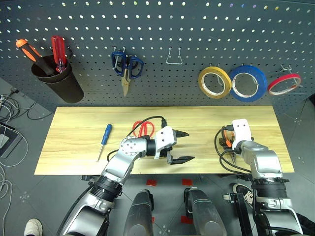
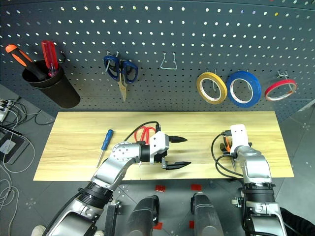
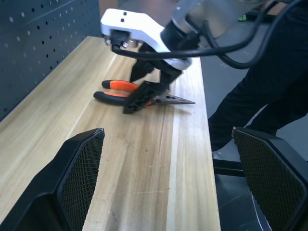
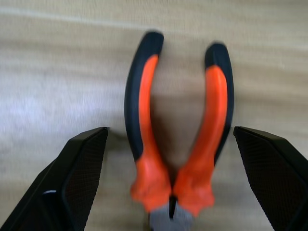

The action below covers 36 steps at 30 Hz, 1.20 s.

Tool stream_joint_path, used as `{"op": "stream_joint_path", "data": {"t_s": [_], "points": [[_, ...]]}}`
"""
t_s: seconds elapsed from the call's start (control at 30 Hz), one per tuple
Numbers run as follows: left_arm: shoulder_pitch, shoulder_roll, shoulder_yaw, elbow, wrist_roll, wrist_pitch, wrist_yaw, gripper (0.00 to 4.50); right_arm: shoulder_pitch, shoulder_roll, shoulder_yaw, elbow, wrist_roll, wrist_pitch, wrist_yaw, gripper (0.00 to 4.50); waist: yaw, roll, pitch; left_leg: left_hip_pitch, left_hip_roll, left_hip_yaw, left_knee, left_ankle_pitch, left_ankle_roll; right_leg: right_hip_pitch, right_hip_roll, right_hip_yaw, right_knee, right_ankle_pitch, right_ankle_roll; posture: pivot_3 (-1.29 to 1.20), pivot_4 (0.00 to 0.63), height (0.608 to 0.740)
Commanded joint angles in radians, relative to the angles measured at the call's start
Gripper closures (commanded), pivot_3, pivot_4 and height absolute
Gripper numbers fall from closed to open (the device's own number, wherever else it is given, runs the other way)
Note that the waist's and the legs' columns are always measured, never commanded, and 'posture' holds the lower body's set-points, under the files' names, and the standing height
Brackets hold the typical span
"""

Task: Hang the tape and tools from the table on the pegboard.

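Note:
The yellow-tan tape [image 1: 214, 82] hangs on a hook of the dark pegboard [image 1: 162, 29]. On the wooden table [image 1: 74, 147] lie a small blue-handled screwdriver [image 1: 105, 137] at the left and red-handled scissors [image 1: 144, 129], partly hidden behind my left arm. Pliers [image 4: 144, 96] with orange-and-black handles lie near the right end. My right gripper [image 4: 169, 132] is open and down at the table around them, one finger on each side of the handles, not touching. My left gripper [image 1: 189, 146] is open and empty over the table's middle, pointing right toward the pliers [image 3: 122, 86].
On the pegboard a dark cup [image 1: 58, 81] holds an orange and a red screwdriver. Blue-handled snips [image 1: 126, 66], an empty wire hook [image 1: 174, 58], a blue roll [image 1: 248, 84] and a thin red roll [image 1: 284, 84] also hang there. Cables lie on the floor at the left.

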State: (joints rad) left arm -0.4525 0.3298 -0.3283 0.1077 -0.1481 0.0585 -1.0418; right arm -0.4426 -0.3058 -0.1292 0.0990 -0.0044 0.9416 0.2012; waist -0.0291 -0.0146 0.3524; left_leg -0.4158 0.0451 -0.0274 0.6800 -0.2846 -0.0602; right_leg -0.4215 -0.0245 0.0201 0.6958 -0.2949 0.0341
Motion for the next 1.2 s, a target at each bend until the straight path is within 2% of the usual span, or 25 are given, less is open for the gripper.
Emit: {"op": "stream_joint_path", "data": {"t_s": [0.03,0.07,0.17,0.43,0.63,0.77,0.87,1.0,1.2], "points": [[-0.013,-0.003,-0.006,-0.028,-0.014,-0.001,-0.021,0.0,-0.02,0.007,-0.052,0.044,0.03,0.016,-0.027,0.39,0.001,-0.001,0.003,0.0,0.0,0.0,0.0,0.0,0.0,0.0,0.0,0.0,0.0,0.0,0.0,0.02,0.432,0.74],[-0.018,-0.004,-0.004,-0.024,-0.014,0.0,-0.023,0.0,-0.025,0.005,-0.053,0.05,0.034,0.016,-0.027,0.54,0.002,-0.001,0.004,0.0,0.0,0.0,0.0,0.0,0.0,0.0,0.0,0.0,0.0,0.0,0.0,0.02,0.431,0.74],[-0.03,-0.01,-0.001,-0.015,-0.016,-0.001,-0.027,0.0,-0.03,-0.001,-0.052,0.054,0.041,0.014,-0.027,1.39,0.002,0.0,0.007,0.0,0.0,0.0,0.0,0.0,0.0,0.0,0.0,0.0,0.0,0.0,0.0,0.02,0.427,0.74],[-0.046,-0.02,0.004,-0.01,-0.029,-0.014,-0.041,0.0,-0.015,-0.014,-0.007,-0.002,0.043,-0.002,0.0,1.39,0.002,0.0,0.007,0.0,0.0,0.0,0.0,0.0,0.0,0.0,0.0,0.0,-0.001,0.0,0.0,0.01,0.394,0.74],[0.013,0.014,0.069,-0.136,-0.082,0.073,-0.008,0.0,0.113,-0.09,0.137,-0.299,0.102,-0.084,0.199,1.39,0.001,0.0,0.007,-0.002,0.001,0.0,-0.001,0.001,-0.001,-0.002,0.0,0.0,-0.002,0.0,0.0,0.0,0.339,0.74],[0.078,0.035,0.125,-0.262,-0.132,0.173,0.062,0.0,0.163,-0.099,0.177,-0.441,0.132,-0.143,0.239,1.39,-0.001,0.0,0.004,-0.002,0.001,-0.001,-0.001,0.001,-0.002,-0.002,0.0,-0.001,-0.002,0.0,0.0,0.01,0.307,0.74],[0.155,0.033,0.18,-0.4,-0.161,0.255,0.163,0.0,0.158,-0.058,0.195,-0.522,0.143,-0.216,0.234,1.39,-0.001,0.0,0.002,-0.002,0.001,-0.001,-0.001,0.002,-0.004,-0.002,0.0,-0.001,-0.004,0.0,0.0,0.03,0.272,0.74],[0.277,0.022,0.235,-0.587,-0.187,0.358,0.303,0.0,0.109,0.08,0.217,-0.582,0.183,-0.313,0.192,1.39,0.0,-0.001,-0.01,-0.003,0.002,-0.002,-0.002,0.003,-0.006,-0.002,0.0,-0.002,-0.005,0.0,0.0,0.07,0.244,0.74],[0.383,0.004,0.303,-0.689,-0.169,0.405,0.468,0.0,-0.013,0.23,0.205,-0.52,0.185,-0.499,0.131,1.39,0.027,-0.006,-0.046,-0.003,0.0,-0.003,-0.002,0.004,-0.007,-0.002,-0.002,-0.004,-0.006,0.0,0.0,0.14,0.199,0.74]]}}
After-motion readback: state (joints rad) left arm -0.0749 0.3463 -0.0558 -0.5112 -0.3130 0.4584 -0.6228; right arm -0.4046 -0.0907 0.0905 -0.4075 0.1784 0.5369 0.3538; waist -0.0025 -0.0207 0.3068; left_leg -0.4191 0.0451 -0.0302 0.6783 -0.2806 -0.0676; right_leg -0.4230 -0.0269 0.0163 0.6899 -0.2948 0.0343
